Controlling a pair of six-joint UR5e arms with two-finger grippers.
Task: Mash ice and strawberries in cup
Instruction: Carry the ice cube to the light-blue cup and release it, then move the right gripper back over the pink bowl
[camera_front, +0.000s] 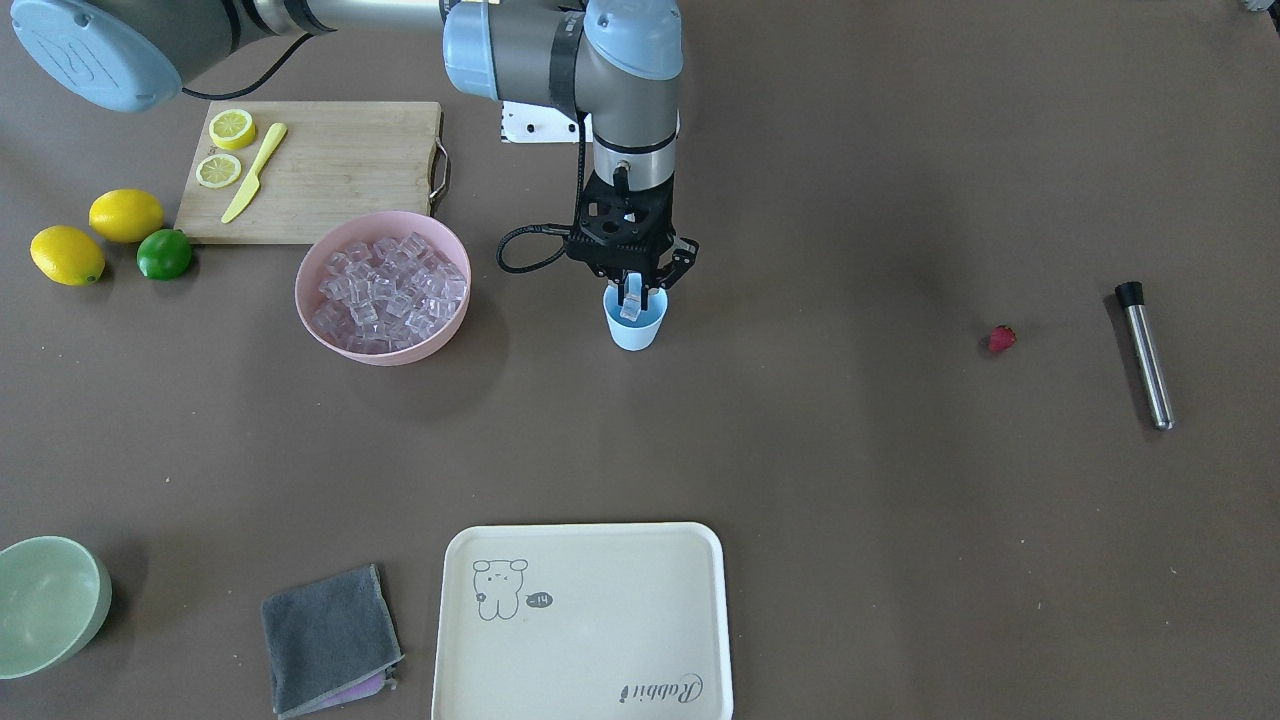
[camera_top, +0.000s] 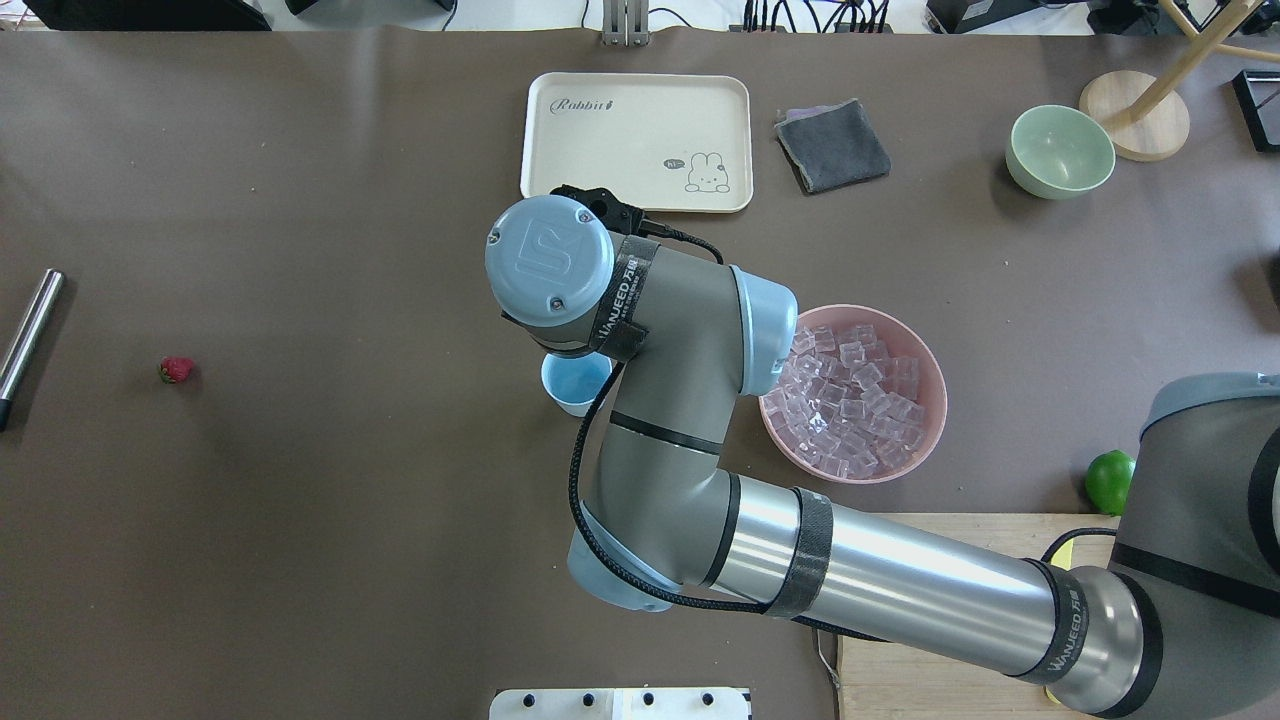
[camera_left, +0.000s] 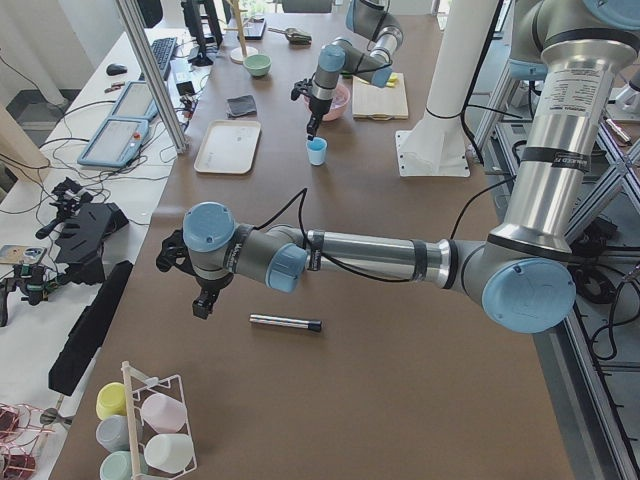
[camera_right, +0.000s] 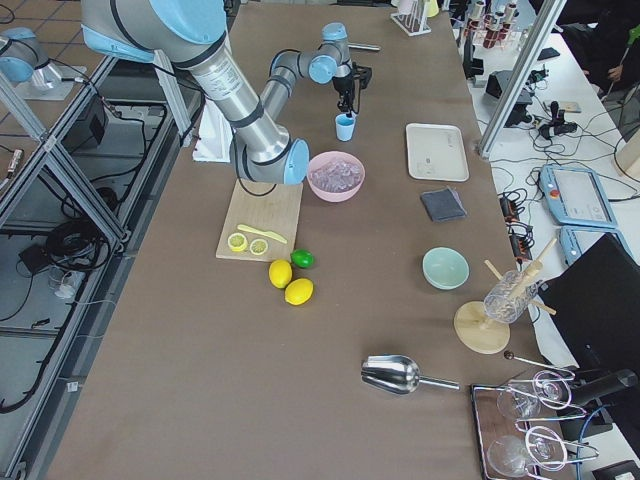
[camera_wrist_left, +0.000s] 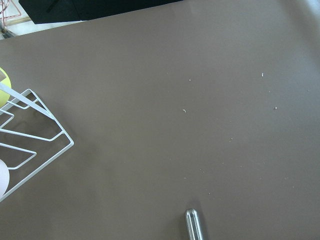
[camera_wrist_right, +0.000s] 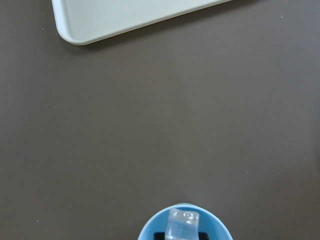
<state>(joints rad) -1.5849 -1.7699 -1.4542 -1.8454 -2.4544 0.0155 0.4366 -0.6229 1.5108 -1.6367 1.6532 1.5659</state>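
Observation:
My right gripper (camera_front: 634, 297) hangs straight down over the pale blue cup (camera_front: 636, 328), shut on one clear ice cube (camera_front: 630, 301) held at the cup's mouth. The right wrist view shows the cube (camera_wrist_right: 183, 224) just above the cup's rim (camera_wrist_right: 150, 231). In the overhead view the arm hides all but part of the cup (camera_top: 573, 385). More ice (camera_front: 387, 285) fills the pink bowl (camera_front: 402, 352) beside the cup. The strawberry (camera_front: 1002, 339) lies alone on the table, far from the cup. My left gripper (camera_left: 203, 306) hovers near a steel muddler (camera_left: 285, 322); I cannot tell whether it is open or shut.
A cream tray (camera_front: 585, 620), grey cloth (camera_front: 328, 637) and pale green bowl (camera_front: 48, 603) lie along the operators' edge. A cutting board (camera_front: 330, 170) with lemon slices and a yellow knife, two lemons and a lime (camera_front: 164, 254) sit near the pink bowl. A wire cup rack (camera_wrist_left: 30, 135) stands near my left gripper.

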